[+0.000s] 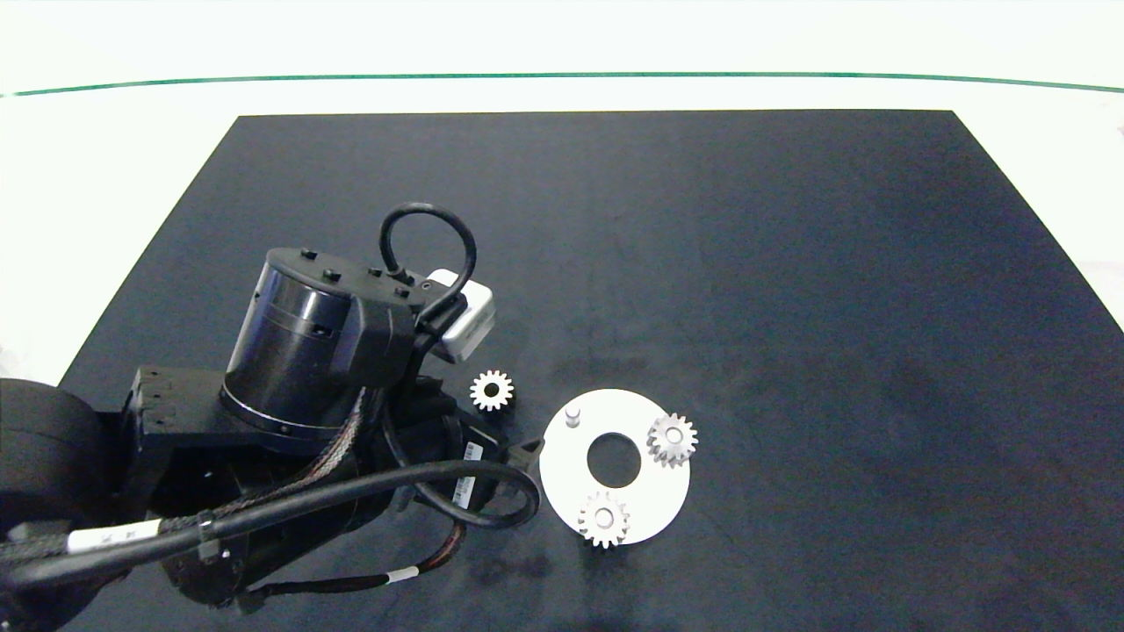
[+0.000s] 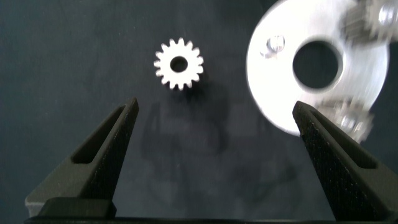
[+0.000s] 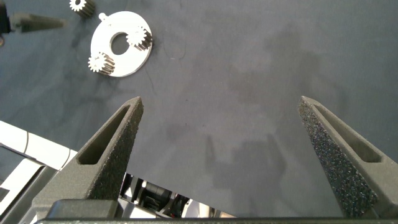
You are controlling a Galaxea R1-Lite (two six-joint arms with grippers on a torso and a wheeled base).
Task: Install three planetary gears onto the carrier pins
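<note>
The left gripper (image 2: 214, 134) hangs over the dark mat (image 1: 790, 263) with its fingers spread wide and nothing between them. Just beyond its fingertips lies a loose planetary gear (image 2: 179, 63), flat on the mat. Beside that sits the white disc (image 2: 311, 99), two gears (image 1: 673, 439) (image 1: 603, 519) seated on pins and one carrier pin (image 1: 572, 414) bare. The right gripper (image 3: 221, 124), well apart, is also wide open and empty.
</note>
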